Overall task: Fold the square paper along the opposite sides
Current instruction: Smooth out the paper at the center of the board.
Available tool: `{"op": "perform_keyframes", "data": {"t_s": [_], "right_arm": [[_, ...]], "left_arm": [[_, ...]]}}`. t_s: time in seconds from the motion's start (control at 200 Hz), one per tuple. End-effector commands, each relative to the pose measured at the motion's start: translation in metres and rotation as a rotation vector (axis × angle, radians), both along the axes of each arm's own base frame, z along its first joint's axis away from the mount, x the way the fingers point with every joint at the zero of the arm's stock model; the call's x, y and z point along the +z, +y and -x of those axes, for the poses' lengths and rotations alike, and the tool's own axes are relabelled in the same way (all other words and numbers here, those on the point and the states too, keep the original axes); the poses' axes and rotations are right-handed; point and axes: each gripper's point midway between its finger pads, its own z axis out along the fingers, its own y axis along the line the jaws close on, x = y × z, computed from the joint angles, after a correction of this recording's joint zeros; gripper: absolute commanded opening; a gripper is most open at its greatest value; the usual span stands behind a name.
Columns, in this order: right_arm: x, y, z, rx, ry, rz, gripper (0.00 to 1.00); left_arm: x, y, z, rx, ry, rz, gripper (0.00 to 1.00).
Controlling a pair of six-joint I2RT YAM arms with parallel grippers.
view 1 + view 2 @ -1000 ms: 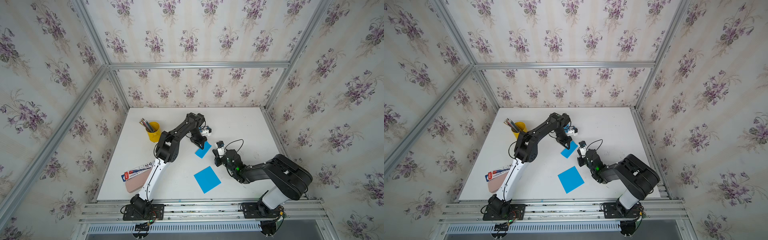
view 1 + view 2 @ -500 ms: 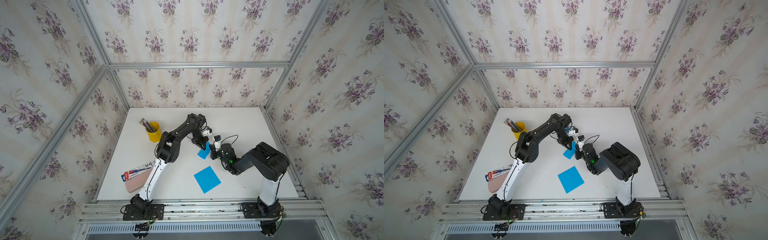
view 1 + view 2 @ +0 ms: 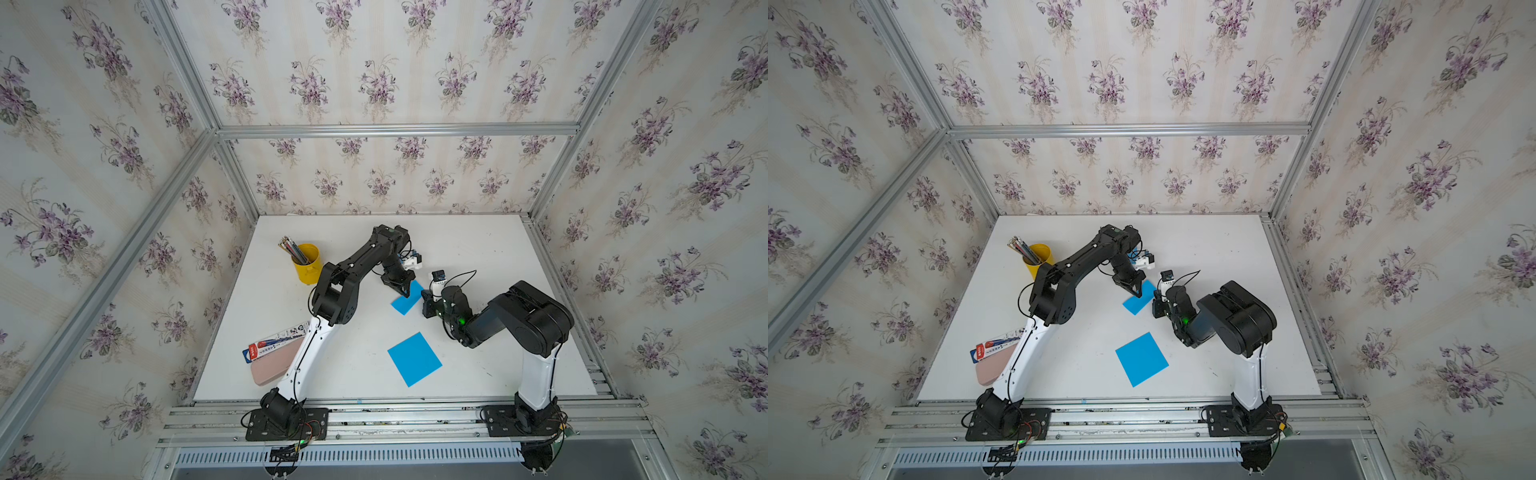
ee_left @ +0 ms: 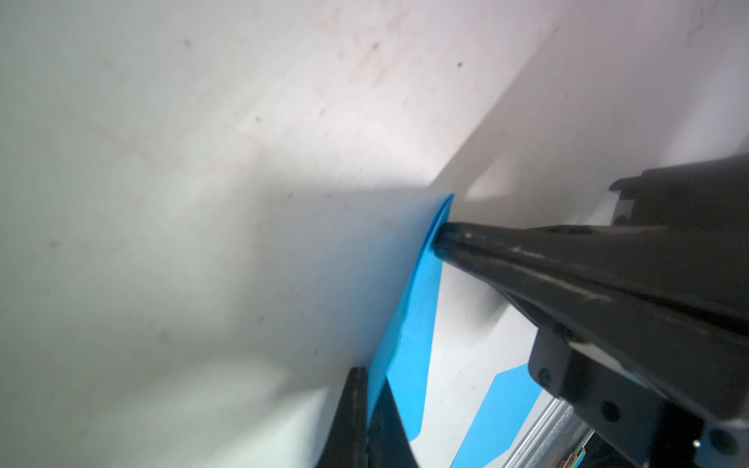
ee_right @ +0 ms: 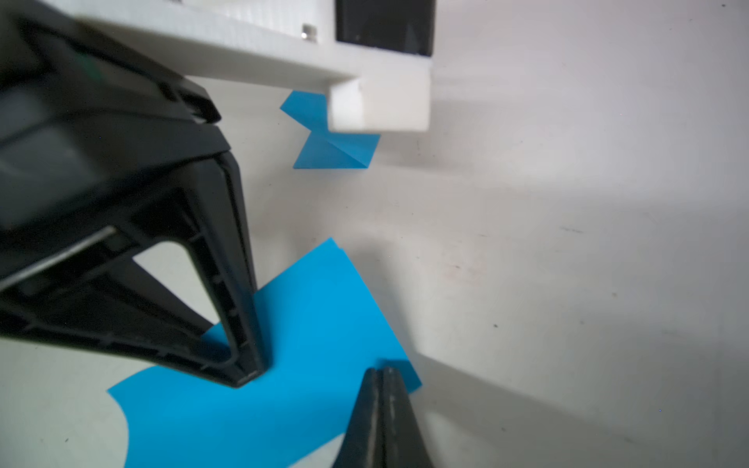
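Ok so compared to a second back, the right arm [image 3: 536, 320] has tucked its elbow up and swung in toward the middle of the counter [image 3: 478, 249]. Its jaws are now right at the paper [image 3: 402, 305]. The left arm [image 3: 361, 259] hasn't really budged.

Progress: I'd say the fold itself is basically made. The paper sits about mid-counter, a touch toward the back edge. It reads as a rectangle, clearly narrower than the spare blue square [image 3: 414, 359] lying flat between it and the front edge. In the right wrist view a second layer peeks out at one corner, so the edges aren't perfectly matched. One side curves like the bend is puffy, not creased.

The left jaws are closed and, going by the left wrist view, look to be pinching a raised edge of the paper. The right jaws are closed with nothing in them, tips down on the paper near its corner. What's left, my guess: press along the bend, let go, back out. The spare square looks untouched.

Room: both sets of jaws crowd onto one small sheet, so that's the tight spot. A small folded blue scrap [image 5: 332, 152] lies just beyond, toward the back edge. The right side and back of the counter are bare. The pencil cup [image 3: 307, 264] sits near the left edge. The pen packet [image 3: 276, 343] and pink case [image 3: 270, 370] are near the front-left corner, all well apart from the paper.
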Motion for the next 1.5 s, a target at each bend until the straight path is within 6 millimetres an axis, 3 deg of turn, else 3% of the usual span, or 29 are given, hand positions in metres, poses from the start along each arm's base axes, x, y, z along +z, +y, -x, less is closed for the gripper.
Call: {"op": "perform_keyframes", "data": {"t_s": [0.0, 0.235, 0.395, 0.554, 0.754, 0.994, 1.234, 1.319, 1.499], "right_arm": [[-0.022, -0.021, 0.007, -0.067, 0.091, 0.054, 0.00], [-0.007, -0.025, 0.003, -0.064, 0.068, 0.041, 0.00], [0.021, -0.008, 0.002, 0.034, -0.040, -0.007, 0.00], [0.028, 0.005, -0.004, 0.060, -0.060, -0.062, 0.00], [0.014, 0.016, -0.008, 0.074, -0.026, -0.078, 0.00], [-0.016, 0.000, -0.005, 0.005, 0.071, 0.002, 0.00], [-0.016, -0.015, 0.002, -0.026, 0.099, 0.036, 0.00], [-0.007, -0.009, 0.005, 0.049, 0.053, 0.066, 0.00], [0.041, 0.019, 0.016, 0.267, -0.140, 0.064, 0.00]], "left_arm": [[0.006, 0.005, -0.002, 0.001, -0.012, -0.011, 0.00], [0.006, 0.002, 0.004, -0.018, 0.000, 0.000, 0.00], [0.004, -0.003, 0.010, -0.051, 0.004, 0.004, 0.00], [0.000, -0.002, 0.012, -0.051, 0.012, -0.005, 0.00], [-0.002, -0.001, 0.013, -0.054, 0.019, -0.009, 0.00], [-0.002, 0.001, 0.013, -0.062, 0.011, -0.021, 0.00], [-0.004, 0.004, 0.012, -0.074, 0.002, -0.036, 0.00], [-0.003, 0.002, 0.014, -0.094, 0.001, -0.015, 0.00], [-0.008, -0.003, 0.017, -0.142, 0.016, 0.031, 0.00]]}}
